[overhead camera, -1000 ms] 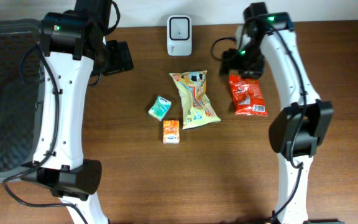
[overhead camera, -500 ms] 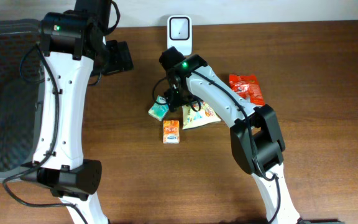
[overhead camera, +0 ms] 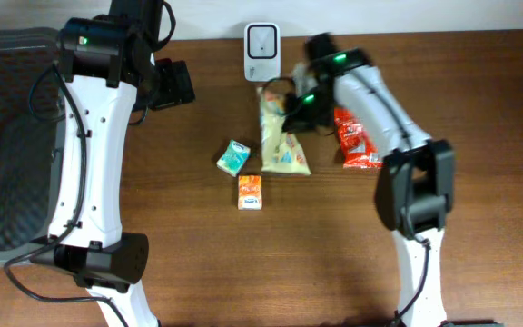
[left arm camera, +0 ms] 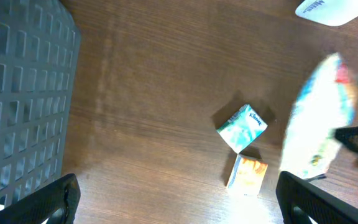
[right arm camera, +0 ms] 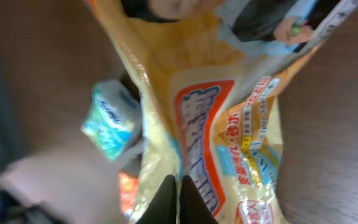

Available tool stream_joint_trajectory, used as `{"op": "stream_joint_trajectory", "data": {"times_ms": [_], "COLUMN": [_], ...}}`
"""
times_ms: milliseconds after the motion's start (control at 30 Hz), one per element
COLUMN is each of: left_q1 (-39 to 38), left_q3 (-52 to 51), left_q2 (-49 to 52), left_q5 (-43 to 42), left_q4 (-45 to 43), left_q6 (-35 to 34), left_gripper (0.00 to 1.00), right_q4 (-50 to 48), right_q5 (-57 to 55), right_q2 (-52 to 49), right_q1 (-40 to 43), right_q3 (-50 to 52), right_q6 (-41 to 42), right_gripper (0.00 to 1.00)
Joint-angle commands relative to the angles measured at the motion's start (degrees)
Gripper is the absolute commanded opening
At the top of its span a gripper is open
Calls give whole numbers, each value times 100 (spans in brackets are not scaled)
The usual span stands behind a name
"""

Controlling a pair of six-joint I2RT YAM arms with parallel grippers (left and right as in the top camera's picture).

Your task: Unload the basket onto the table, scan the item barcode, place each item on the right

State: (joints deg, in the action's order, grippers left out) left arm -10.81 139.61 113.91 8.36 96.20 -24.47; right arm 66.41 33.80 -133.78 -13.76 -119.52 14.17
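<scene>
Snack bag point(overhead camera: 281, 136), yellow, lies just below the white scanner point(overhead camera: 261, 41), right of the teal packet point(overhead camera: 234, 157) and orange box point(overhead camera: 250, 192). Left gripper point(left arm camera: 179, 202): jaws spread, empty. Right gripper point(right arm camera: 178, 202): clamped on the snack bag's edge. Red bag point(overhead camera: 357, 138) at far right.
</scene>
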Motion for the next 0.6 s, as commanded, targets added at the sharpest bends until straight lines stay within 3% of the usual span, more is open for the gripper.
{"op": "stream_joint_trajectory", "data": {"times_ms": [0, 167, 200, 300, 367, 400, 567], "left_q1": [11, 11, 11, 11, 11, 11, 11], "left_q3": [4, 4, 4, 4, 4, 4, 4], "left_q2": [17, 17, 17, 17, 17, 17, 17], "left_q5": [0, 0, 0, 0, 0, 0, 0], "left_q4": [-9, -7, -9, -7, -7, -7, -7], "left_q6": [-33, -33, -33, -33, -33, -33, -33], "left_gripper": [99, 99, 99, 99, 99, 99, 99], "right_q4": [17, -76, -42, -195, -201, -192, -866], "right_q5": [1620, 1329, 688, 269, 55, -24, 7], "right_q2": [17, 0, 0, 0, 0, -7, -166], "right_q1": [634, 890, 868, 949, 964, 931, 468], "right_q3": [116, 920, 938, 925, 931, 964, 1633], "right_q6": [-345, -822, -817, -774, -774, -774, -597], "right_gripper": [4, 5, 27, 72, 79, 88, 89]}}
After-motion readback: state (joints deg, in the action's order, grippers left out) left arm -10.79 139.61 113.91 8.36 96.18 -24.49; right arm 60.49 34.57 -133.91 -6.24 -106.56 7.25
